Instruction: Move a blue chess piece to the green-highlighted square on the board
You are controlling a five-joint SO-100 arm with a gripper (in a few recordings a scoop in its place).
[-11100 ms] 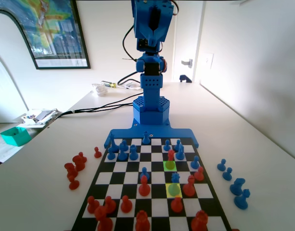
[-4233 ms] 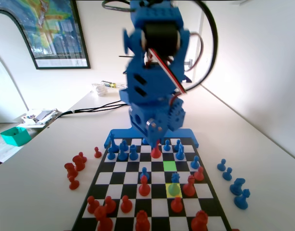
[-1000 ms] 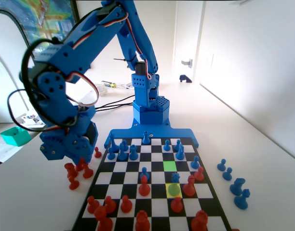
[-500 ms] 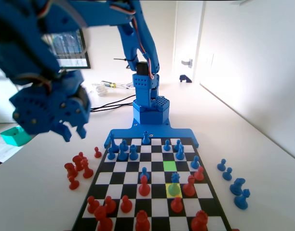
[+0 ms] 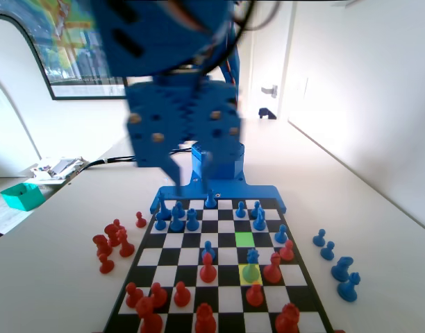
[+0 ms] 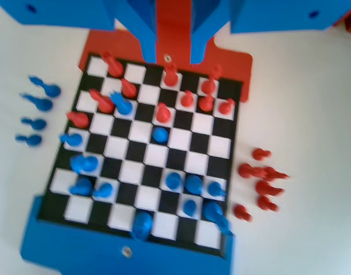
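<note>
- The blue chess piece (image 5: pixel 252 256), one with a notched, crown-like top, stands on the yellow-highlighted square (image 5: pixel 251 274) in the fixed view, right of the board's middle. In the wrist view a blue piece (image 6: pixel 123 105) among red pieces at upper left looks like the same one, though blur leaves that unsure.
- At far left of the fixed view, a cluster of red pawns (image 5: pixel 109 243) lies on the table (image 5: pixel 53 243) just off the board's left edge.
- The board (image 5: pixel 221 258) carries more red pieces (image 5: pixel 154 298) along its near rows and a row of blue pieces (image 5: pixel 178 218) at its far end.
- The gripper (image 5: pixel 188 170) hangs high above the board's far end in the fixed view, blurred, with its two jaws parted and nothing between them. In the wrist view the jaws come down from the top edge, apart, with the board seen between and below them.
- The green-highlighted square (image 5: pixel 244 238) lies two rows beyond the yellow one, in the same column, with no piece on it.
- A red pawn (image 5: pixel 273 267) stands just beside the blue chess piece on its right, and another red pawn (image 5: pixel 254 295) stands on the square in front of it.
- At far right of the fixed view, several blue pieces (image 5: pixel 337 262) sit on the table, well apart from the board's right edge.
</note>
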